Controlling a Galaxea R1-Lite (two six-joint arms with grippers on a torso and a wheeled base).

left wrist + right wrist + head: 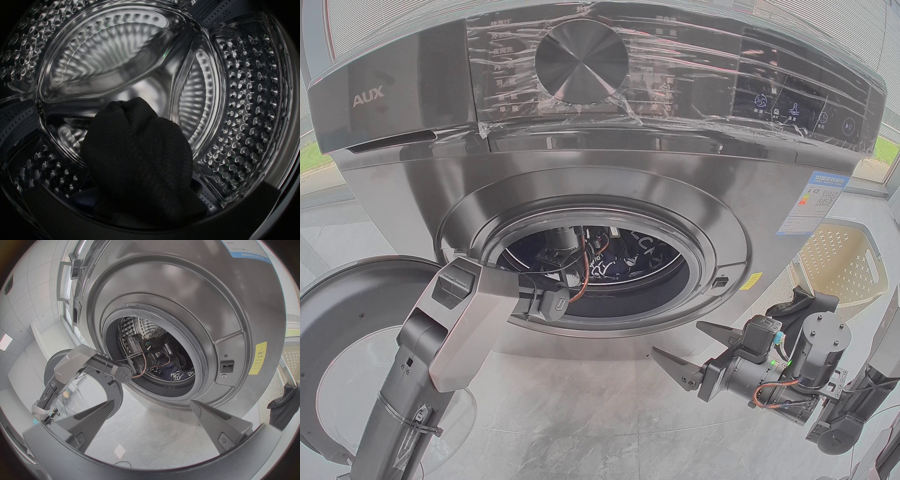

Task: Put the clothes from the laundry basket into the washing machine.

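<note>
In the head view the left arm (469,312) puts the left gripper (594,250) inside the open washing machine (600,181), above dark printed clothes (631,259), while the right gripper (675,337) hangs spread and empty over the floor. The left wrist view has a dark knit garment (137,156) bunched low in the drum (250,93); I cannot tell whether the left gripper holds it. In the right wrist view a dark garment (284,405) lies at the laundry basket (293,358), so loading looks partly done, with at least that piece left.

Left arm (456,325) raised and extended forward, its wrist (553,303) turned inward. Right arm (825,344) held low, elbow folded. Right gripper (678,340) roughly level, fingers (678,369) spread wide, empty.
</note>
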